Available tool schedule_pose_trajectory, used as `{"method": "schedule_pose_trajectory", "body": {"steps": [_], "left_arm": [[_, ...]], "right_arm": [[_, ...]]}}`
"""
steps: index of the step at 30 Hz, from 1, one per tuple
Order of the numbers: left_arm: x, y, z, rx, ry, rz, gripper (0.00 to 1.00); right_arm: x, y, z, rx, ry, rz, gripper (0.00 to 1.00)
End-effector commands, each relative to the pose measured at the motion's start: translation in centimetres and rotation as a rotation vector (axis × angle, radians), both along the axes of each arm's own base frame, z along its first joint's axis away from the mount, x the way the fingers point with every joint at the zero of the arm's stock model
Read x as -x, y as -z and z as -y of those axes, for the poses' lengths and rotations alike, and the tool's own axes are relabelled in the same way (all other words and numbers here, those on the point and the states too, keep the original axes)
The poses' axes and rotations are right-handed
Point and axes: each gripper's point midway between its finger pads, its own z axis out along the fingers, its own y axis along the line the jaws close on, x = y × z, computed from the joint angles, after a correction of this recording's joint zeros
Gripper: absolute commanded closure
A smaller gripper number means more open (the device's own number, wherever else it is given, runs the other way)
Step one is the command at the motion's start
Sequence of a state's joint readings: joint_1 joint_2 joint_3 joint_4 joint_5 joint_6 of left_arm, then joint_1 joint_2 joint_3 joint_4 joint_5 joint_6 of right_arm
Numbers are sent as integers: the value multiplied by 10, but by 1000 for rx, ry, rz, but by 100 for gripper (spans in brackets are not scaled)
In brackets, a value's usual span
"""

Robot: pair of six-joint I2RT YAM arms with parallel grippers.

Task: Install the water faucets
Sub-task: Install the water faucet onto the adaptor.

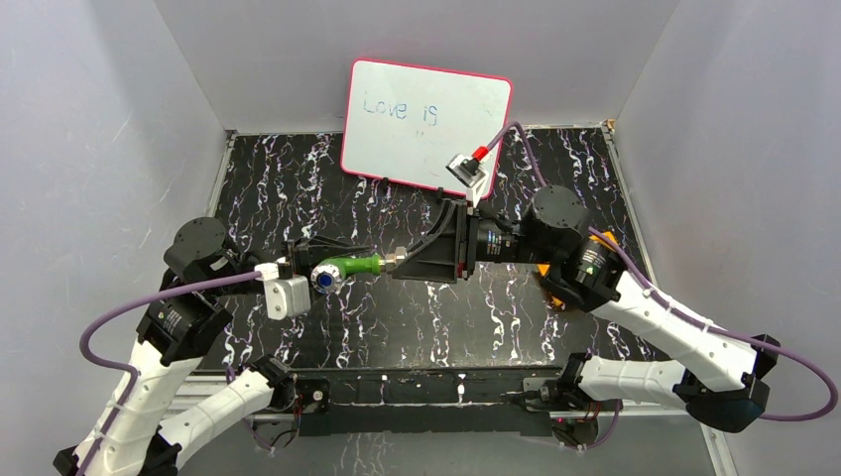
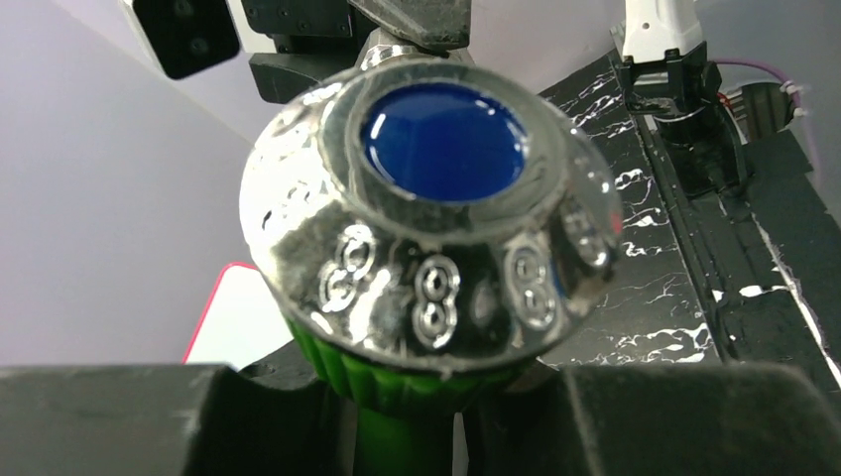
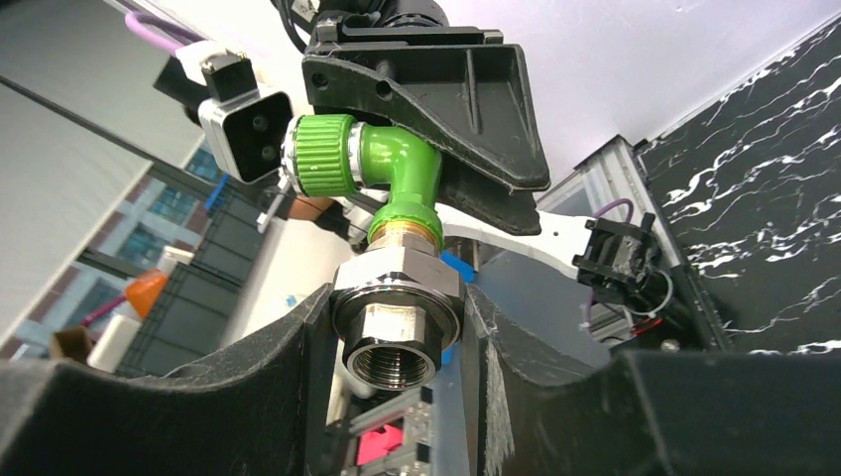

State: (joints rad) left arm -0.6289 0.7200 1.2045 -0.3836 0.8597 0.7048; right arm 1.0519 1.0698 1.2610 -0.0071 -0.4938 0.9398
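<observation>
**My left gripper [image 1: 315, 262] and right gripper [image 1: 395, 263], both clamped on one green tap [image 1: 355, 266]**

From above, my left gripper was closed on the knob end of the tap and my right gripper on the opposite end. The two met over the middle of the black marbled table [image 1: 298, 178]. The tap lay roughly level between them, lifted off the surface, with its knob to the left. A whiteboard [image 1: 426, 117] leaned against the far wall.

Through my left wrist, the blue-and-silver knob [image 2: 436, 218] filled most of the view. Just below it, the green neck sat pinched between my black pads [image 2: 109, 416], one pressed against each side.

Through my right wrist, my fingers [image 3: 248, 387] squeezed the silver threaded fitting [image 3: 399, 332] from both sides, its open bore facing the camera. Beyond it the green elbow bent left into a ribbed collar, with the left gripper's black finger lying along it.
</observation>
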Motion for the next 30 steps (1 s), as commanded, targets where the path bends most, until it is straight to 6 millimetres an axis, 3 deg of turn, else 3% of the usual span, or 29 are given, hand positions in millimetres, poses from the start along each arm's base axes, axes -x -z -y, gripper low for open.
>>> {"method": "schedule_pose_trajectory", "body": {"steps": [1, 7, 30], "left_arm": [[-6, -5, 10, 7, 40, 82, 100], [-6, -5, 10, 6, 42, 84, 100], [-2, -3, 10, 7, 52, 69, 100]], "right_arm": [[-10, -4, -14, -28, 45, -175, 100], [-16, 2, -9, -7, 101, -246, 100], [-9, 2, 6, -10, 104, -224, 90]]}}
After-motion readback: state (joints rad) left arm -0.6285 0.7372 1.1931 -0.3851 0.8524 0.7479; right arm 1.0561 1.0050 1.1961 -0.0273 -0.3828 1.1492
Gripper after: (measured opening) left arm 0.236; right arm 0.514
